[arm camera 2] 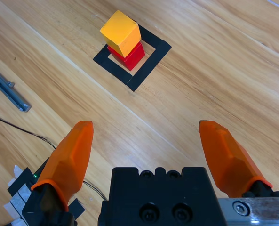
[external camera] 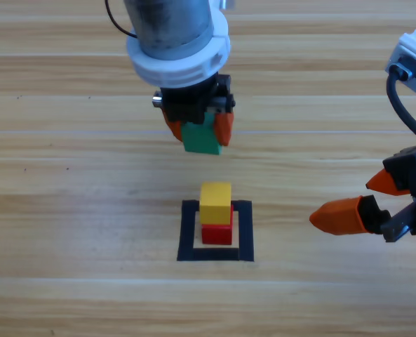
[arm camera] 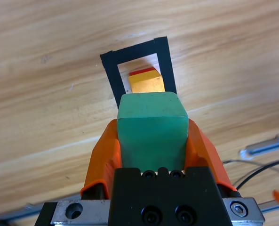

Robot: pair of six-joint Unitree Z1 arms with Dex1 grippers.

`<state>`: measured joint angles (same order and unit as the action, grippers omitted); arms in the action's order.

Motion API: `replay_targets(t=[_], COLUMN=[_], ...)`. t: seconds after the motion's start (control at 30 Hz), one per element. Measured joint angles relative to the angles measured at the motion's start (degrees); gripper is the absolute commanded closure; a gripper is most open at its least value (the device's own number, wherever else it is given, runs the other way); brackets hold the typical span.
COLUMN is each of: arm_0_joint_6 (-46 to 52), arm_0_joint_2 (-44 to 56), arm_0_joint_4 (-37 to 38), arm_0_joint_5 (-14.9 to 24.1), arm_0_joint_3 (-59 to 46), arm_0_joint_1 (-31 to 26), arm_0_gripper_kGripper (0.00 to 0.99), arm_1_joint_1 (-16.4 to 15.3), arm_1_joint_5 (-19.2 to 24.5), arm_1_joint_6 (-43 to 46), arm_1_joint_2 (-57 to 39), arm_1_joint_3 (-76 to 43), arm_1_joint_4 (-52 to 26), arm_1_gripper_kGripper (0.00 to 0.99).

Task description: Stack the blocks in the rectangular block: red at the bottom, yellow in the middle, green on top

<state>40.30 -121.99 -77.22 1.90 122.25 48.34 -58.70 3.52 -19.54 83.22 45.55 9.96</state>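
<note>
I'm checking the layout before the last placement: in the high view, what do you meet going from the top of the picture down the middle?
Left gripper shut on the green cube → yellow cube → red cube beneath it → near edge of the black tape square.

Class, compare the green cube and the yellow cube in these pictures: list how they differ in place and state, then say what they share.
The green cube is clamped between the left gripper's jaws, above the table; the yellow cube is free, resting on the red cube. The yellow cube sits within the black tape square; the green cube is outside it, toward the picture's top. Both are small plain cubes of like size.
</note>
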Motion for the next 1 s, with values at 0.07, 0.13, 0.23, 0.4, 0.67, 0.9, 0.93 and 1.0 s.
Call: replay_targets(t=[0.07,0.13,0.23,0.4,0.67,0.9,0.93,1.0], arm_0_joint_6=[5.2,9.5,14.9,17.5,13.1,11.0,11.0,10.7], arm_0_joint_2=[-0.6,-1.0,-1.3,-1.8,-6.4,-8.0,-8.0,-8.3], arm_0_joint_4=[-0.8,-1.5,-2.5,-2.8,-2.8,-2.8,-2.8,-2.8], arm_0_joint_5=[0.6,1.1,1.9,2.1,2.3,2.5,2.5,2.6], arm_0_joint_3=[0.7,0.7,0.7,1.7,4.5,5.0,5.0,5.0], arm_0_joint_1=[0.1,0.4,1.1,2.6,3.5,3.5,3.5,3.5], arm_0_gripper_kGripper=[0.990,0.990,0.990,0.990,0.990,0.990,0.990,0.990], arm_1_joint_1=[0.0,0.0,0.0,0.0,0.0,0.0,0.0,0.0], arm_1_joint_5=[0.0,0.0,0.0,0.0,0.0,0.0,0.0,0.0], arm_1_joint_6=[0.0,0.0,0.0,0.0,0.0,0.0,0.0,0.0], arm_1_joint_2=[0.0,0.0,0.0,0.0,0.0,0.0,0.0,0.0], arm_1_joint_3=[0.0,0.0,-0.1,-0.1,-0.1,-0.1,-0.1,-0.1], arm_1_joint_4=[0.0,0.0,0.0,0.0,0.0,0.0,0.0,0.0], arm_1_gripper_kGripper=[0.000,0.001,0.001,0.001,0.000,0.000,0.001,0.001])
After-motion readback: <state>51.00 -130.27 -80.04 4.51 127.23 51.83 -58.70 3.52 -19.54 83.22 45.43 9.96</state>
